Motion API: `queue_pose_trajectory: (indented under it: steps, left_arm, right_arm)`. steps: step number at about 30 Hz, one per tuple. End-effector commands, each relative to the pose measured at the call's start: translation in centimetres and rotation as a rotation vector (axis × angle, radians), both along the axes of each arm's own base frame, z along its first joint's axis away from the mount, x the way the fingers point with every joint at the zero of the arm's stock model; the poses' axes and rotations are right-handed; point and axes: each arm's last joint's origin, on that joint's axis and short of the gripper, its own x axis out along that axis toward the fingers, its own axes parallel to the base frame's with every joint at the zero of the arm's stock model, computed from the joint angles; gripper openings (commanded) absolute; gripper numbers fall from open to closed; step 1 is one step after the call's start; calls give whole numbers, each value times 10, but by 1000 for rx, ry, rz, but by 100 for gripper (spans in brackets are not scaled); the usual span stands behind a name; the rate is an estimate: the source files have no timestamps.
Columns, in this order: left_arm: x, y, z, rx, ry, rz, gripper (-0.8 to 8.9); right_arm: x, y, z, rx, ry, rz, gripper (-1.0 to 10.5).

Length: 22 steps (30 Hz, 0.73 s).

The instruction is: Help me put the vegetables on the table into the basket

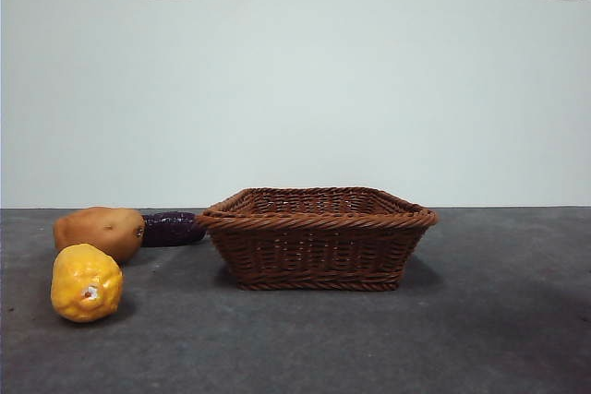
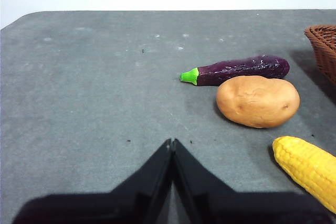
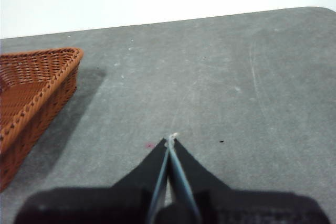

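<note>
I have both arms waiting, nothing yet picked up: the left end effector (image 2: 172,142) is pressed shut and empty, as is the right end effector (image 3: 171,139). Taking the basket (image 1: 319,237) as landmark on the counter (image 1: 499,320), the yellow corn (image 1: 86,282) lies nearest me, well off to the basket's side; the potato (image 1: 100,230) sits behind it; the eggplant (image 1: 171,228) lies farthest, just beside the basket. The opening grasp comes next, I judge: spread the left end effector and lower it over the potato.
</note>
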Motion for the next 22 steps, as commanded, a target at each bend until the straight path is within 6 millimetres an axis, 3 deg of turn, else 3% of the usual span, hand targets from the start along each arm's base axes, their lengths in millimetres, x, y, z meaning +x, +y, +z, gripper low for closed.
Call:
queue_pose_trajectory:
  steps: [1,7,12,22]
  left_arm:
    - [0,0,-3,-7,6,3,-3]
    - [0,-1,-3,-40,2,-19,-4]
    - [-1,-3,5,-94,7,-86,-6]
    - [-10,-5,66,-214,-35,-121,-6]
  right_arm:
    - [0,0,-2,36,4,-2,1]
    - [0,0,-2,85,7,-5,1]
    - [-1,2,5,237,0,21,-9]
    - [-14,4,70,309,-123,100,-11]
